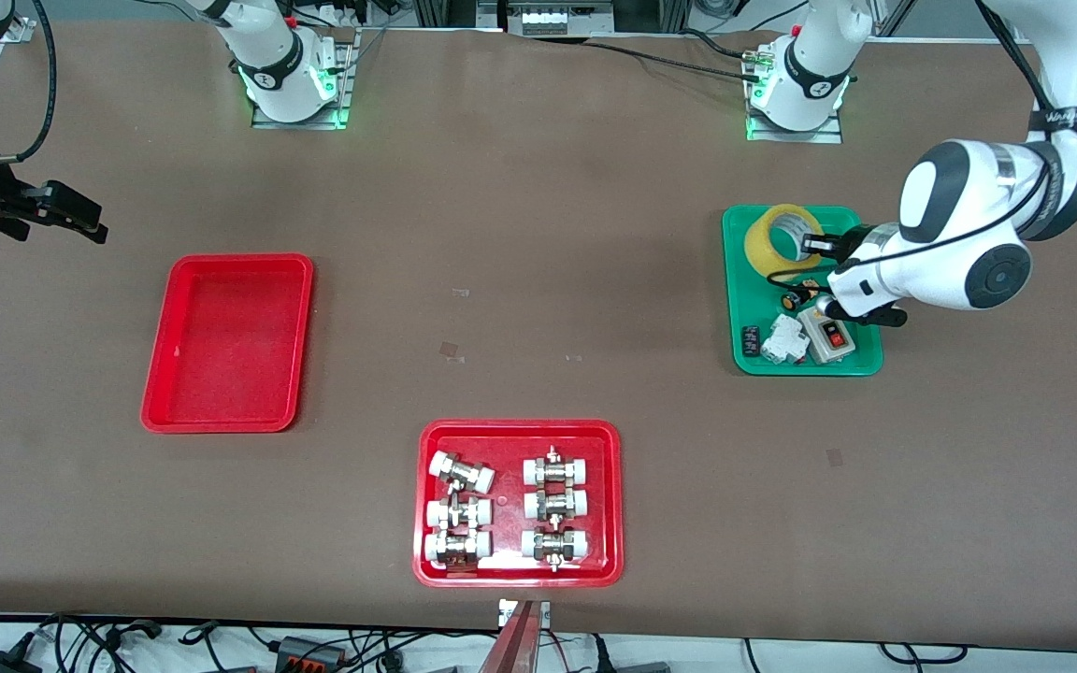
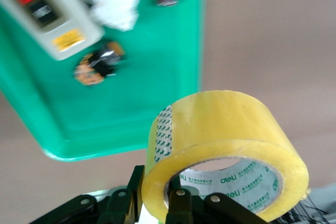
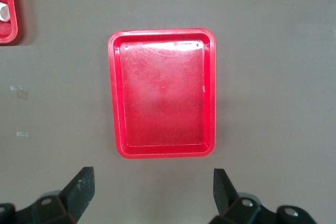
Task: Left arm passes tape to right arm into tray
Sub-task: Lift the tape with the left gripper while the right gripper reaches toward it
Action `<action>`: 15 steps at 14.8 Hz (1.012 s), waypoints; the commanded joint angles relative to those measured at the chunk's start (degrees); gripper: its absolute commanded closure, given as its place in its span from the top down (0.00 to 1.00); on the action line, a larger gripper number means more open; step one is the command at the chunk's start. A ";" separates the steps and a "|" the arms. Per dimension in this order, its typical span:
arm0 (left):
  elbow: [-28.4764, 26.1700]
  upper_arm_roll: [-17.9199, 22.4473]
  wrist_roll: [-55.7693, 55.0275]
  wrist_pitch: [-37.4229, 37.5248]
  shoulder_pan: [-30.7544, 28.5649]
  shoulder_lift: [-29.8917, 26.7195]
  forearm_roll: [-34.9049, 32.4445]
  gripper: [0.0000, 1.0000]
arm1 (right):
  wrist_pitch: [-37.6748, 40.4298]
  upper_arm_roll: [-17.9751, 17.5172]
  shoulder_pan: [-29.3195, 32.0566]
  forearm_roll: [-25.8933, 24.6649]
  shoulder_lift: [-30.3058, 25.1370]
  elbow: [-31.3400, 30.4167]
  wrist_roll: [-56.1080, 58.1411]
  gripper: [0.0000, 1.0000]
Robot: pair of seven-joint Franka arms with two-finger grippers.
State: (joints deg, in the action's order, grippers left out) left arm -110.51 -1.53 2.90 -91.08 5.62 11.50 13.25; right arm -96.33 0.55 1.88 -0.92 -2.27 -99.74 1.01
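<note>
The tape point(image 1: 780, 238), a wide yellow roll with a white core, is held in the air above the end of the green tray point(image 1: 753, 308) farther from the front camera. My left gripper point(image 1: 814, 247) is shut on its wall. In the left wrist view the tape point(image 2: 226, 140) has one finger point(image 2: 127, 187) outside the roll and the other inside the core, so the left gripper point(image 2: 155, 199) pinches the wall. The plain red tray point(image 1: 228, 342) lies toward the right arm's end. My right gripper point(image 1: 80, 221) waits open and empty over the table by that tray point(image 3: 163, 93); its open jaws point(image 3: 152, 192) frame bare table.
A red tray with white-capped metal fittings point(image 1: 518, 502) sits near the front edge at mid-table. The green tray holds a grey switch box point(image 1: 828, 338), a white part point(image 1: 784, 338) and small dark items. Bits of clear tape point(image 1: 451, 350) lie on the brown mat.
</note>
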 commanded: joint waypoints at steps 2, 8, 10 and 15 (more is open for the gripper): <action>14.16 0.21 -6.30 8.19 6.76 2.38 12.28 0.03 | 0.44 -0.72 -0.12 1.62 0.59 0.51 1.71 1.00; 24.89 0.30 -18.98 7.76 11.87 4.14 38.12 0.01 | 0.44 -0.81 -9.42 7.68 7.36 0.51 1.10 1.00; 25.44 0.30 -21.52 6.54 12.22 4.23 41.58 0.01 | -0.78 -0.72 -13.11 14.16 7.63 1.91 0.92 1.00; 26.31 0.30 -33.12 -0.77 16.52 5.28 42.65 0.01 | -1.14 -0.81 -18.74 32.27 13.25 10.61 0.84 1.00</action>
State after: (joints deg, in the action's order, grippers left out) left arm -86.97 -1.72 -26.40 -91.47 20.10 15.13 54.38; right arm -98.29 -0.79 -15.24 26.02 7.99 -93.78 1.68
